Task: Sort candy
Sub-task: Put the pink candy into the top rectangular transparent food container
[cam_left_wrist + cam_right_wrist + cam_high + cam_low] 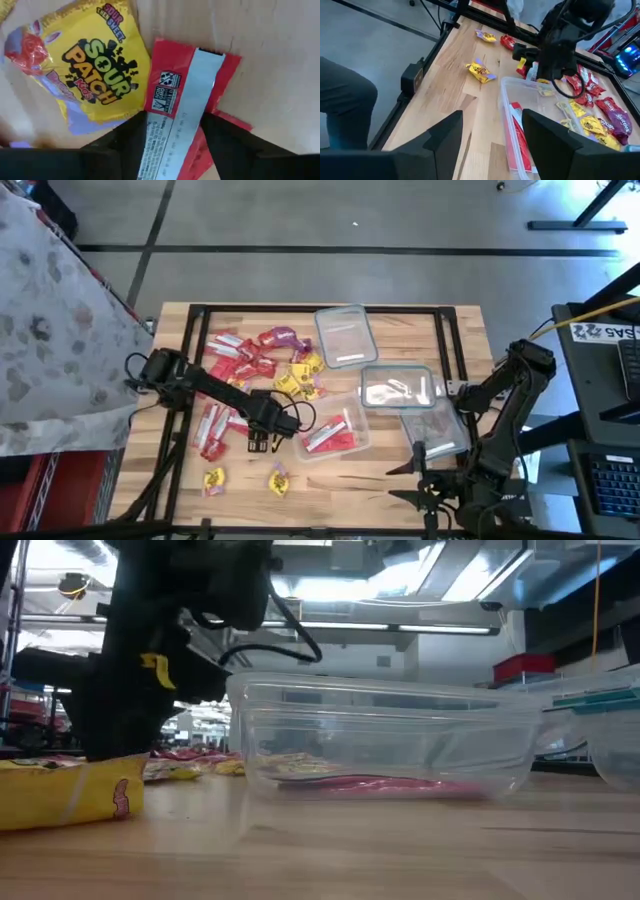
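Left gripper (264, 442): low over the table (340, 470) at its near-left middle, just beside the near-left corner of a clear tub (335, 430); fingers parted, standing either side of a red packet (185, 105) without a confirmed clamp. Red packet: flat on the wood, white label strip up, long axis running out between the fingers and ahead of them, so the fingers straddle its narrow width at one end; whether the pads already touch its edges cannot be told. Yellow packet (87, 65): flat, just beside the red one on one flank, its edge touching or slightly overlapping it, close to one finger. Clear tub: holds a few red packets (330, 438); it lies immediately to the right of the left gripper, nearest drop point for red by judgement. Remaining candy (255, 360): a mixed pile of red, yellow and purple packets toward the far-left of the table, beyond the left gripper; two more yellow packets (246, 478) apart near the front edge. Right gripper (418, 472): parked at the near-right edge, fingers apart, empty, well away from the pile. Two further clear containers (400, 388) on the right and one (345, 335) farther back. Judgement: left arm is far nearer; closing across the packet's short axis suits; risk is snagging the yellow neighbour.
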Controlling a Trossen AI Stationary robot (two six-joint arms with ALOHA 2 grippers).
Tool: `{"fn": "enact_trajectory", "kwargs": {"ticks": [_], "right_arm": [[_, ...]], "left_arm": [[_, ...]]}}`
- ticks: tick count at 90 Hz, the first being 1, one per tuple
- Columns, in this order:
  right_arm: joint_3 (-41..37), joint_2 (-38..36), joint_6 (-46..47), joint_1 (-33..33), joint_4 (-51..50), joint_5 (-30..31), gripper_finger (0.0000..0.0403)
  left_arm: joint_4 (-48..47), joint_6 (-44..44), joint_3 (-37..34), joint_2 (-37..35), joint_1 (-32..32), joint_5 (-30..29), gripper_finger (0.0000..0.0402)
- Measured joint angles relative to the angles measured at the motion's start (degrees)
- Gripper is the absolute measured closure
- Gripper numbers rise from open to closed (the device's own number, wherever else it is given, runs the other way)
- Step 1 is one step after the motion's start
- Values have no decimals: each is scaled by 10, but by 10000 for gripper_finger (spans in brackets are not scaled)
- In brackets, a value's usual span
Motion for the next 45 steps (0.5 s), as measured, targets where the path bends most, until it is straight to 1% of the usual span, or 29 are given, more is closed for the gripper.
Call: {"fn": "enact_trajectory", "kwargs": {"ticks": [6,13,20,24,28,39,45], "right_arm": [[0,0,0,0,0,0,210],[0,0,0,0,0,0,210],[0,0,0,0,0,0,210],[0,0,0,0,0,0,210],[0,0,0,0,0,0,210],[0,0,0,0,0,0,210],[0,0,0,0,0,0,210]], "left_arm": [[2,-13,4,1,-1,3,272],[-3,-23,15,3,-2,6,318],[-19,-25,33,5,-5,10,367],[-38,-28,48,5,-6,10,386],[-68,-35,69,5,-8,9,392],[-177,-66,149,5,-9,4,390],[-229,-108,205,5,-8,-1,392]]}}
